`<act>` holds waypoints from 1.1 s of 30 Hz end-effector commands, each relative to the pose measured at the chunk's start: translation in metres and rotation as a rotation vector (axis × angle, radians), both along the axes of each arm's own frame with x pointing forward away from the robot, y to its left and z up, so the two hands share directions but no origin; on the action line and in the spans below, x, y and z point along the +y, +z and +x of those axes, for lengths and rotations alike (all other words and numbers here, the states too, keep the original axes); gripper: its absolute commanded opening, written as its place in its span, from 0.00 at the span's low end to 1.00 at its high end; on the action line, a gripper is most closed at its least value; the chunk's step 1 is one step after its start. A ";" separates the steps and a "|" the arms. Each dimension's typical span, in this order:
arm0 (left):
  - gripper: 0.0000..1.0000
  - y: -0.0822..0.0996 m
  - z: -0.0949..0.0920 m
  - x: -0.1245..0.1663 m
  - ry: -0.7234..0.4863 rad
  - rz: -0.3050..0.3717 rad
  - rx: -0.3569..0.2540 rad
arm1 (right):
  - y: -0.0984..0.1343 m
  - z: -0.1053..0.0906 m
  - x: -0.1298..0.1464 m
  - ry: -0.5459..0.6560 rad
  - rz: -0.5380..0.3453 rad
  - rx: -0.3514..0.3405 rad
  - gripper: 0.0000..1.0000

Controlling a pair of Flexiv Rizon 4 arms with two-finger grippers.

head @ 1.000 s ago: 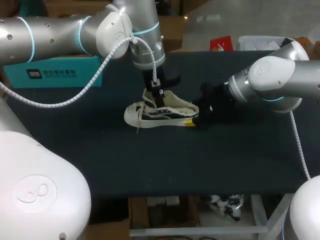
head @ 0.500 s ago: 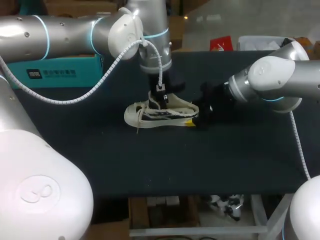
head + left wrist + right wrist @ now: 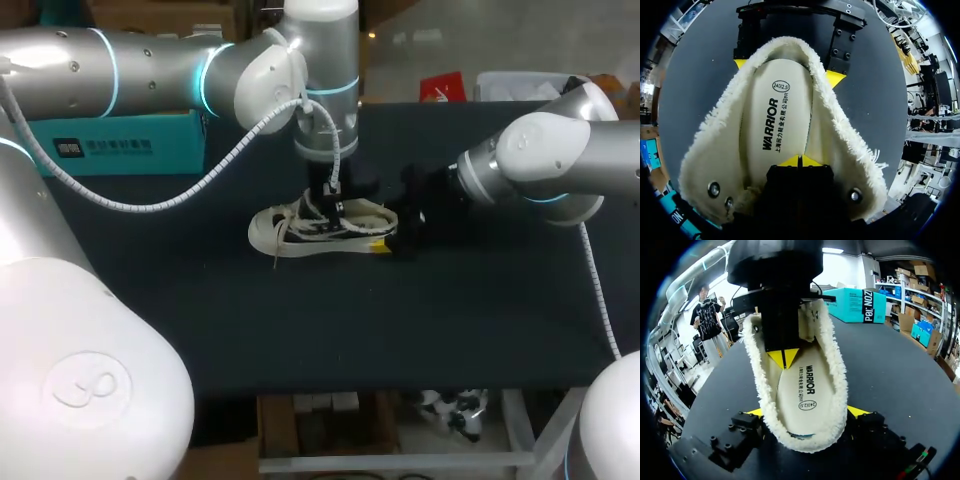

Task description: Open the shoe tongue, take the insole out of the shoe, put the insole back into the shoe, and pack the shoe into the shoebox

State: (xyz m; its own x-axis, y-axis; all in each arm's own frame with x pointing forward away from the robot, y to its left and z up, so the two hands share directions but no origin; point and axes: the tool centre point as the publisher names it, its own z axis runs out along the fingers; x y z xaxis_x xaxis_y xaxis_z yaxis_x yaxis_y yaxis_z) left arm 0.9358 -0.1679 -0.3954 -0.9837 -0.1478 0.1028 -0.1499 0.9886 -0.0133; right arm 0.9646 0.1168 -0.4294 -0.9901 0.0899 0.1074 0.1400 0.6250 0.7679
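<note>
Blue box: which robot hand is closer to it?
Left. The left gripper is inside the shoe, nearer the box; the right gripper holds the shoe's heel, farther away.

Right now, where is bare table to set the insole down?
Front strip of the table, between shoe and near edge, is bare; also between shoe and teal shoebox. Crowded at the shoe: left gripper, right gripper.

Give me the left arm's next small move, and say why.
I would probably open the left tool a little and pinch the insole to lift it out. Its tips are shut together against the insole, which lies flat inside the shoe, and the right tool grips the shoe from both sides, so it looks steadied.
</note>
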 end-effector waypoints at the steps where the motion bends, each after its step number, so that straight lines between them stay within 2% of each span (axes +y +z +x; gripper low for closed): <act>1: 0.15 -0.009 -0.010 -0.003 0.005 0.007 -0.025 | -0.008 0.001 0.000 -0.001 0.002 -0.001 0.00; 10: 0.30 -0.012 -0.008 -0.003 0.040 0.020 -0.069 | -0.008 0.001 0.000 -0.001 0.002 -0.001 0.00; 17: 0.30 -0.029 -0.002 -0.005 0.068 0.044 -0.121 | -0.008 0.001 0.000 -0.001 0.002 -0.001 0.00; 22: 0.29 -0.042 0.005 -0.004 0.105 0.067 -0.198 | -0.008 0.001 0.000 -0.001 0.002 -0.001 0.00; 25: 0.29 -0.052 0.013 -0.001 0.125 0.083 -0.248 | -0.008 0.001 0.000 -0.001 0.002 -0.001 0.00; 33: 0.31 -0.071 0.039 0.008 0.128 0.080 -0.330 | -0.008 0.001 0.000 -0.001 0.002 -0.001 0.00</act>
